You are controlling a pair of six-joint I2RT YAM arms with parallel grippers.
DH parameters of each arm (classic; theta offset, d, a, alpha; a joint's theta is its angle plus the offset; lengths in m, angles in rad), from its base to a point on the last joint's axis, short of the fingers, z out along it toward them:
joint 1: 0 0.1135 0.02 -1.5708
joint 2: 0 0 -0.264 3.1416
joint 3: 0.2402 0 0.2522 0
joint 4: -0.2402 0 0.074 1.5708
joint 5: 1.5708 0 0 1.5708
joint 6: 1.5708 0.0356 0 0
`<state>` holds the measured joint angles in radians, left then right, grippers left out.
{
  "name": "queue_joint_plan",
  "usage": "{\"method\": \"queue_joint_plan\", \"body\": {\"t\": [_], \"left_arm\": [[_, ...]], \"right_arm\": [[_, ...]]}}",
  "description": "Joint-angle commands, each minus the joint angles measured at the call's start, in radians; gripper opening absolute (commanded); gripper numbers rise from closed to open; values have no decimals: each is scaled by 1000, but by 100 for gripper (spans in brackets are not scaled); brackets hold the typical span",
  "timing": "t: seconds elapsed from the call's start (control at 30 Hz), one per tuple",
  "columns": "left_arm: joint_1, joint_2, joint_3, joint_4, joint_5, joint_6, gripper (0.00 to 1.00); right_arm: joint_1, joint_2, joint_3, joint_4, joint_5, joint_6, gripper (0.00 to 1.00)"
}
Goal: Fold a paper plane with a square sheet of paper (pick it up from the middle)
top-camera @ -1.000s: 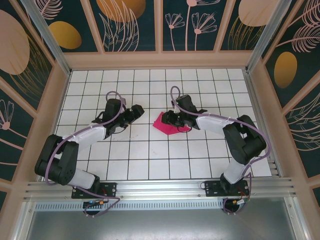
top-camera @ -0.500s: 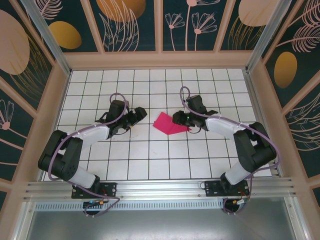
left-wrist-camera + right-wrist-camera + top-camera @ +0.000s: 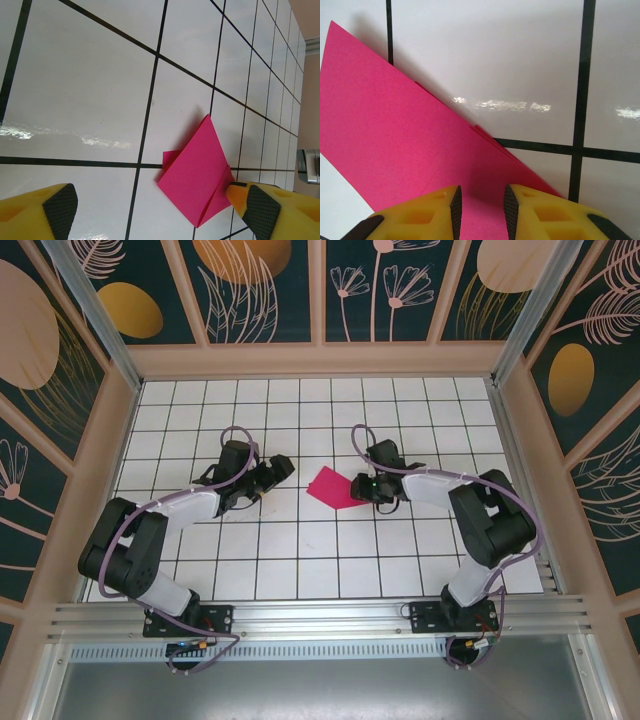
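Plainly the right gripper [image 3: 481, 200] is nearer: jaws narrow at an edge of the square sheet of paper [image 3: 395, 130], pinch unclear. The left gripper [image 3: 160, 212] stands wide, paper ahead.

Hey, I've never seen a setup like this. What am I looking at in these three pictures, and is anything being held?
These are two robot arms bolted at the near edge of a white tiled table. The wide picture looks down from above and behind them, with the left arm on the left and the right arm on the right. The other two pictures come from small cameras on the wrists, so each shows its own arm's yellow pincer at the bottom. On the table lies one pink sheet of paper, already folded, with a flap showing. The left pincer stands wide open, away from the paper, holding nothing. The right pincer is at the paper's edge, nearly closed over it. I cannot tell whether it actually pinches the paper.
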<state>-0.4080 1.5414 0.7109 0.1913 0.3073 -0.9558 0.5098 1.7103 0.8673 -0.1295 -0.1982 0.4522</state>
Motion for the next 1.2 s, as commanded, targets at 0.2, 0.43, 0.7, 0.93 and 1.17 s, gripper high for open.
{"method": "queue_joint_plan", "body": {"t": [0.2, 0.43, 0.7, 0.93, 1.17], "left_arm": [[-6, -9, -17, 48, 3, -38, 89], [-26, -11, -43, 79, -7, -78, 86], [-38, 7, -46, 94, -5, -90, 84], [-46, 10, -51, 106, -1, -114, 84], [-57, 12, -62, 126, 25, -176, 82]], "right_arm": [[92, 115, 74, 73, -83, 336, 31], [95, 126, 156, 111, -132, 391, 28], [95, 81, 205, 10, -167, 67, 27], [67, 160, 252, 25, -250, 10, 26], [47, 224, 265, 48, -266, 22, 26]]}}
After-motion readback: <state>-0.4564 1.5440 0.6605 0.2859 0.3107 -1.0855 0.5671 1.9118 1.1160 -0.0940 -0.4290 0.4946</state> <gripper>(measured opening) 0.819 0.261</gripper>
